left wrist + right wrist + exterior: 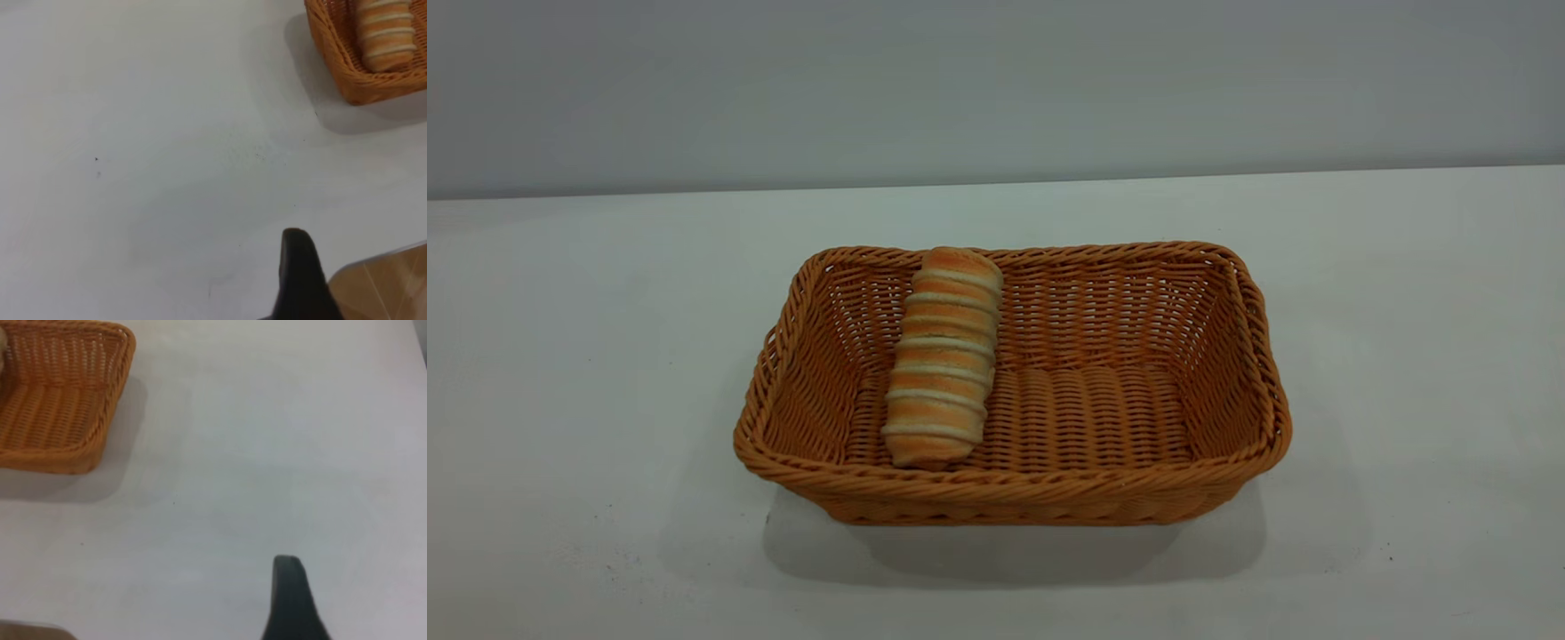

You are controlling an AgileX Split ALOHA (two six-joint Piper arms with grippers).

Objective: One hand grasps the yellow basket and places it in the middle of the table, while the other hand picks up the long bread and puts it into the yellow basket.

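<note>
Both pincers are mostly open (one dark fingertip (pixel 300 267) each in view); striped oblong bread roll (pixel 943 356) lies in orange-tan wicker basket (pixel 1049 489), nine o'clock side, on white tabletop (pixel 560 356).

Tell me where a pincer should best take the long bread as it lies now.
Probably across the middle of the long bread, coming from above. It leans lengthwise in the left part of the yellow basket, far end propped on the back rim, so both long sides stand free, while the basket walls block a low approach.
</note>
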